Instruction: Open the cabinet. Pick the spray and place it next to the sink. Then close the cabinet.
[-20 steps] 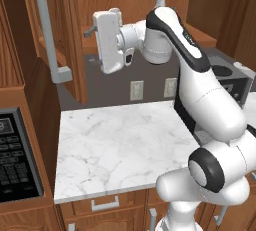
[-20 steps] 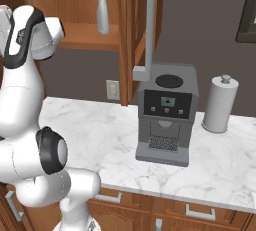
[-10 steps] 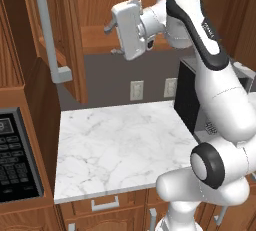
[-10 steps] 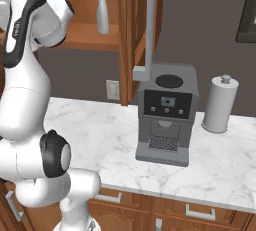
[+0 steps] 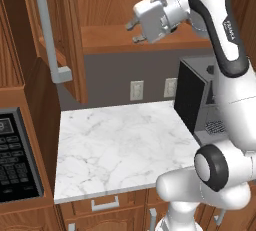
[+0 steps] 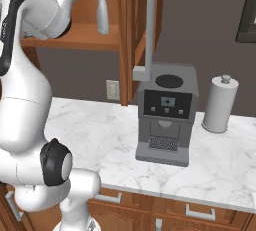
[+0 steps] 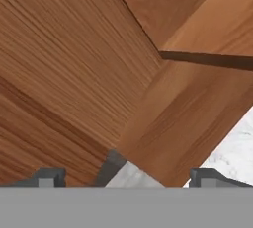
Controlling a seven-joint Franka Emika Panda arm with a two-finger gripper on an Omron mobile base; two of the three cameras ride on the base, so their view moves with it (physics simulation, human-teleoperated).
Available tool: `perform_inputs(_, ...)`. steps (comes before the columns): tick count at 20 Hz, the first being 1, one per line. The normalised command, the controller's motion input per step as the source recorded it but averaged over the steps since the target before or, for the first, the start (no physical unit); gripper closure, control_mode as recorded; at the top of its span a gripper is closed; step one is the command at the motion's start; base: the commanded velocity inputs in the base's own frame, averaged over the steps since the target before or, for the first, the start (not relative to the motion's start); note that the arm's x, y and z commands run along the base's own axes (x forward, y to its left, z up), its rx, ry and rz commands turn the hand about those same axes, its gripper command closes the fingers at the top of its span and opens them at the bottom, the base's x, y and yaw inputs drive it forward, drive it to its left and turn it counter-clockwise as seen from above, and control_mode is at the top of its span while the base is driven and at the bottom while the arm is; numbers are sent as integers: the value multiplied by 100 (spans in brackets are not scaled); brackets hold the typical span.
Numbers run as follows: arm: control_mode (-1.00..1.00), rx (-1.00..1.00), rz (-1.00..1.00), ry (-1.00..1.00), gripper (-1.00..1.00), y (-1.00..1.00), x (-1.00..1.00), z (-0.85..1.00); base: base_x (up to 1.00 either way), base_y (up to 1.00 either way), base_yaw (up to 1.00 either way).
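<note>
Gripper (image 5: 135, 31) wide, empty, at open cabinet (image 5: 65, 35) shelf edge.
One spray (image 6: 102, 5) upright inside; bare tabletop (image 5: 115, 145) below.

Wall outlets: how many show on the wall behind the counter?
2 in the left base view: one outlet under the cabinet shelf, a second beside the coffee machine. The machine may hide more.

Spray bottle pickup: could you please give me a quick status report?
Gripper open, empty, at the open cabinet shelf. Spray upright on shelf, not yet grasped. Nothing between fingers and spray that I can see.
</note>
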Motion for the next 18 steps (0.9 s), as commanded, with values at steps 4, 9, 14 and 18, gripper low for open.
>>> perform_inputs(4,-100,-13,-3,-52,-100,-40,-27,9,0,0,0)
perform_inputs(9,-100,-14,-14,-55,-100,-34,-16,2,0,0,0)
perform_inputs(14,-100,-2,-32,-27,-100,-34,0,12,0,0,0)
perform_inputs(18,-100,0,-34,-19,-100,-39,0,20,0,0,0)
